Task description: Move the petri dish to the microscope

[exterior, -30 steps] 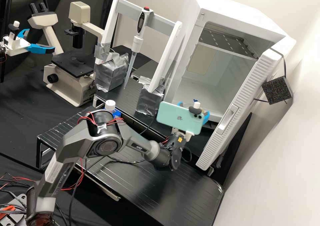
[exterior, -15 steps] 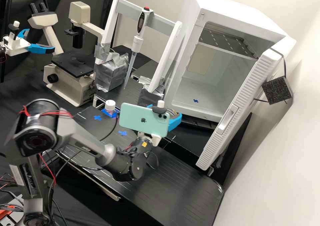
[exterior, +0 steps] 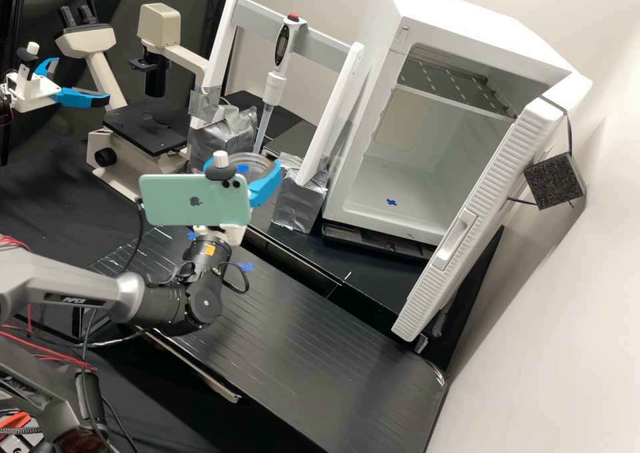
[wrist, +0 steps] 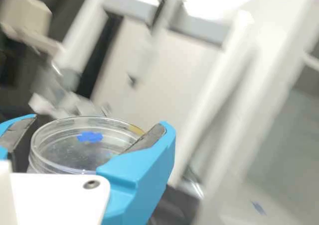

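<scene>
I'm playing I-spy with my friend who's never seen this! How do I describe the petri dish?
From the big open white cabinet, look left in the high view to the green phone on the robot's arm. The petri dish sits between the bright blue fingers just behind it. Unlike the tall pipette, it's round, shallow and see-through.

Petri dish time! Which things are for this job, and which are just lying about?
For the job:
- petri dish, held by the gripper
- microscope, where it should go

Probably not needed:
- pipette on its white frame
- open white cabinet
</scene>
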`<action>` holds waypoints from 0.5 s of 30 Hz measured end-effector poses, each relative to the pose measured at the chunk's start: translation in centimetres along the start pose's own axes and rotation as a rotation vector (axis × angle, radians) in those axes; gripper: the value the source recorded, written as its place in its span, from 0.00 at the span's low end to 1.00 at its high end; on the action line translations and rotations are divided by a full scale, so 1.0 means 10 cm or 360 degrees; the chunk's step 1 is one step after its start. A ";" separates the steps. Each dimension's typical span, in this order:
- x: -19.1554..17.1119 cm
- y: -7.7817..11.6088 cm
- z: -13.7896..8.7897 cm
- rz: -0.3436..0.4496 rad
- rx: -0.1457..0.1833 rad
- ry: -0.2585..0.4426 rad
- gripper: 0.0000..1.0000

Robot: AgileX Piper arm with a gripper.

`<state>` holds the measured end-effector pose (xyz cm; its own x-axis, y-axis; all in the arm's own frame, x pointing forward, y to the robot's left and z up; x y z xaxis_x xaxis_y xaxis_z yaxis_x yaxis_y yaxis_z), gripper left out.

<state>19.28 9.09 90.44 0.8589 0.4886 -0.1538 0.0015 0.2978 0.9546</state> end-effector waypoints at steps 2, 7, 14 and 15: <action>0.05 0.00 -0.14 0.0034 0.0027 0.0100 0.00; 0.15 -0.07 -0.40 0.0009 0.0096 0.0330 0.00; 0.35 -0.15 -0.73 -0.0104 0.0169 0.0645 0.00; 0.37 -0.16 -0.76 -0.0117 0.0179 0.0668 0.00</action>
<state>18.59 16.66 86.38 0.5717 0.7673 -0.2904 0.1302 0.2645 0.9555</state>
